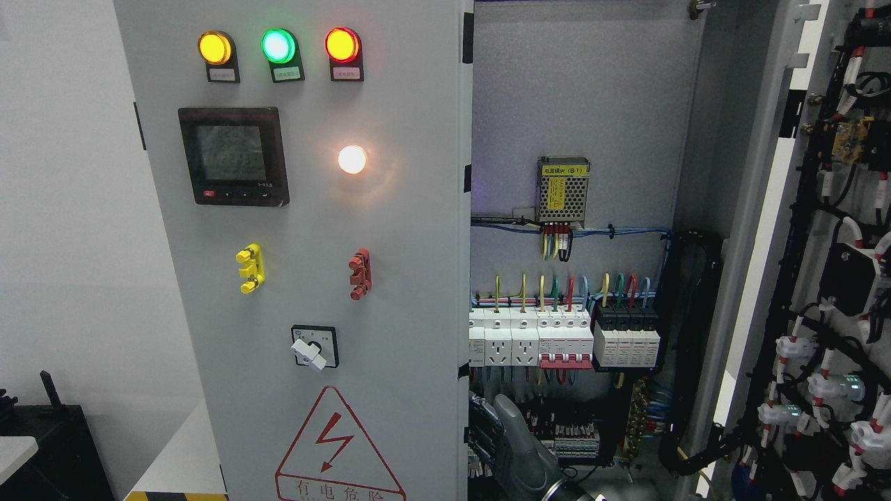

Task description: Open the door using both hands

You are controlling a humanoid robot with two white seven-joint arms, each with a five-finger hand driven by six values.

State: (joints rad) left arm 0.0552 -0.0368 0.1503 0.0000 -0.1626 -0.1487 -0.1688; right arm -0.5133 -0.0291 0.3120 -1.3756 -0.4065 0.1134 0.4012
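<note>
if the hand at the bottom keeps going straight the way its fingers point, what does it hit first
Probably the row of breakers above the hand, whose fingers point up and slightly left inside the open cabinet; depth is unclear, so it might pass in front.

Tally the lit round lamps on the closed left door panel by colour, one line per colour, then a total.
Amber lamp: 1
Green lamp: 1
Red lamp: 1
White lamp: 1
Total: 4

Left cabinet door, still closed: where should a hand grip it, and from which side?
Grip the left door by its free right edge, coming from the open bay on the right. No handle shows on its face, and that long vertical edge stands exposed, so fingers can probably hook behind it.
</note>
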